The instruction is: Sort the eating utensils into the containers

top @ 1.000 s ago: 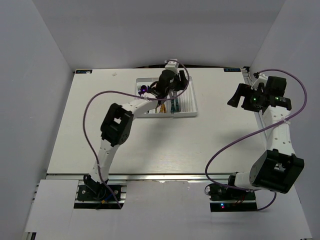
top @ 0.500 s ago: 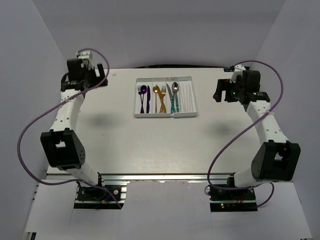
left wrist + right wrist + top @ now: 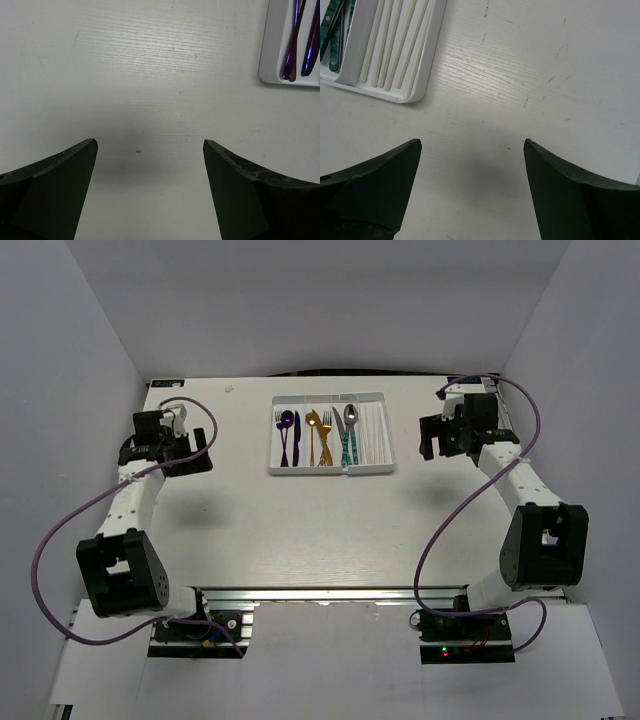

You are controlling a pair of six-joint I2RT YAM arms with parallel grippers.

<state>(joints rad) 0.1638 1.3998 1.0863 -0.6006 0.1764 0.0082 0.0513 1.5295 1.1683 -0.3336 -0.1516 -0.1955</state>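
Above the worktop (image 3: 300, 540), the left jaws and the right jaws both gaped wide, gripping nothing. Between them, nearer the right arm, sat the tray (image 3: 310, 472). The utensils (image 3: 318, 437) lay in its compartments, long axes running near-to-far.

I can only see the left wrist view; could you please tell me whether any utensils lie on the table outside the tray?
Observer: None in the top view; every piece I see lies inside the tray.
Operator: Thanks. What fills the compartment farthest from the purple utensils?
Observer: White chopsticks, lying lengthwise.
Operator: Is the right tool holding anything?
Observer: No, the right tool is open and empty, over the table beside the tray.
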